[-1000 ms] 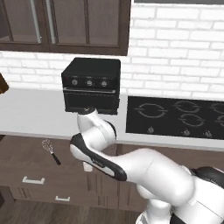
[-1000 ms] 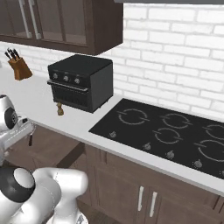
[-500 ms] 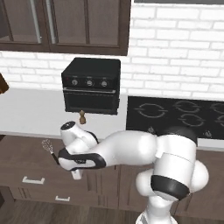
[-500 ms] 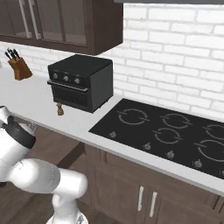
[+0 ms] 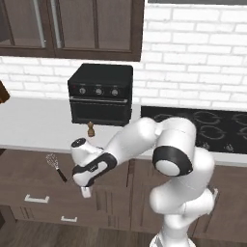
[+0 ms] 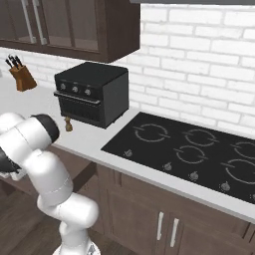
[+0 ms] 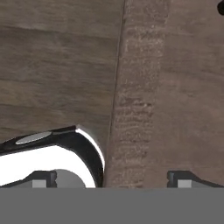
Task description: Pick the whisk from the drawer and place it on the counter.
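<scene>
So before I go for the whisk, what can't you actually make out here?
- Whisk, left base view: small; whether it lies inside the drawer is unclear.
- Hand, left base view: fingertips visible below it, too small to judge.
- Hand view: both fingertips in view, wide apart; just wood, part of my own body and a dark tip in the top right corner.

a home kitchen: black stovetop (image 6: 199, 154), countertop oven (image 5: 100, 94), brick backsplash (image 5: 193, 58), dark cabinets (image 5: 72, 24)
</scene>
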